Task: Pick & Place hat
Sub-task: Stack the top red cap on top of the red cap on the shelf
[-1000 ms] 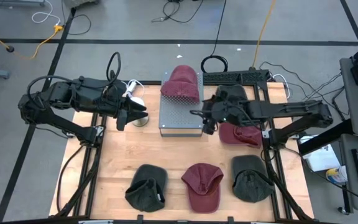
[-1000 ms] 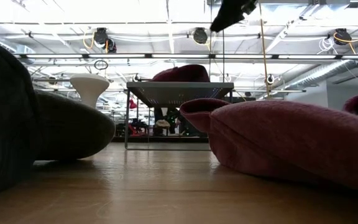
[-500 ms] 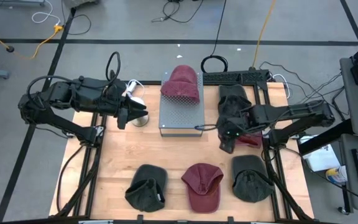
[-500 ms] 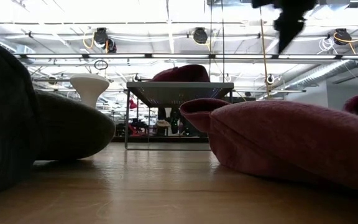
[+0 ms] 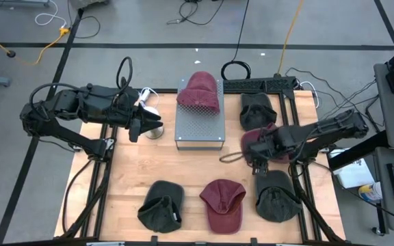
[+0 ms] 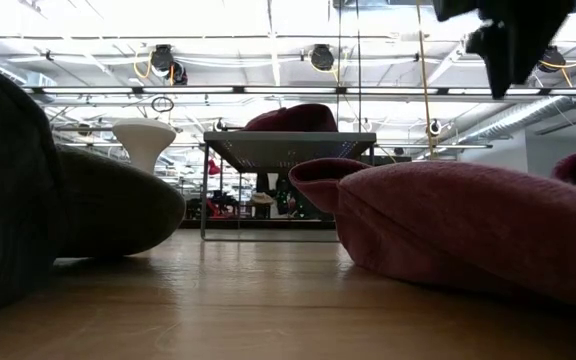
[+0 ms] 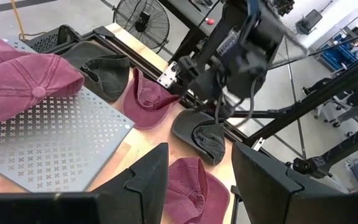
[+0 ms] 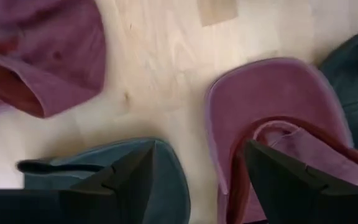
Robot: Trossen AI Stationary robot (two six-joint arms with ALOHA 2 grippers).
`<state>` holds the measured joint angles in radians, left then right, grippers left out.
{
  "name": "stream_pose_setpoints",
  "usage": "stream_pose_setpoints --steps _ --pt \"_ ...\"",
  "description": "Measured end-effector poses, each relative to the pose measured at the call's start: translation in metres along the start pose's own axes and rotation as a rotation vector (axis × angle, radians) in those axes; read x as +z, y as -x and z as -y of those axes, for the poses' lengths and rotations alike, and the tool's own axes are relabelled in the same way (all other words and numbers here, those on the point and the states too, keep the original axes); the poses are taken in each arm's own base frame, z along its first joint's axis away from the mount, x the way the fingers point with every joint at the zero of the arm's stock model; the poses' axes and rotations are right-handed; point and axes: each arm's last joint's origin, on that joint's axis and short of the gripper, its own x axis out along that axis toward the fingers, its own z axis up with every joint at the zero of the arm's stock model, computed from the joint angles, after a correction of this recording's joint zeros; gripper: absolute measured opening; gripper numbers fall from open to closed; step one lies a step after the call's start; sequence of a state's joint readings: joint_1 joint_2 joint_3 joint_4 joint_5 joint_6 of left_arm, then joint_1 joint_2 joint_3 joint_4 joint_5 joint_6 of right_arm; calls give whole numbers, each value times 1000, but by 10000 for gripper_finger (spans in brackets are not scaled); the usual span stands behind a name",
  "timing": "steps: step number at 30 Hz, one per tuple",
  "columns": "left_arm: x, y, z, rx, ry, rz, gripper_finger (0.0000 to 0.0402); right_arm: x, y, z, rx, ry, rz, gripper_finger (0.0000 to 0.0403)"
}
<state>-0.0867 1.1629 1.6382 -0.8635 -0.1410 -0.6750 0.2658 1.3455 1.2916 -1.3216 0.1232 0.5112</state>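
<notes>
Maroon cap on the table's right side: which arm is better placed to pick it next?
Right. The right gripper hangs open over the maroon cap; the left gripper waits beyond the perforated stand.

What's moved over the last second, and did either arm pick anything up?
The right gripper swung from beside the perforated metal stand, over the red cap on the table's right side, toward the near edge. Its jaws are open and empty, so nothing was grasped. The left gripper stayed parked left of the stand, and all the caps, including the red cap on the stand, lie as before.
</notes>
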Motion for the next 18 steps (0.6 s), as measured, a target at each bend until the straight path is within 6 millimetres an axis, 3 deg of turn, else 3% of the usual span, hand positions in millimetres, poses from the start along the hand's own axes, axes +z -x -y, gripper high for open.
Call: stream_pose_setpoints --steps 7,11,18 --pt "0 0 0 0 -8 0 182 -24 -47 -12 -176 51 8 240" --pt "0 0 0 0 -19 -1 182 -36 -72 -14 -194 72 -6 240" --pt "0 0 0 -7 -23 -7 182 -50 -106 -12 -311 135 30 235"
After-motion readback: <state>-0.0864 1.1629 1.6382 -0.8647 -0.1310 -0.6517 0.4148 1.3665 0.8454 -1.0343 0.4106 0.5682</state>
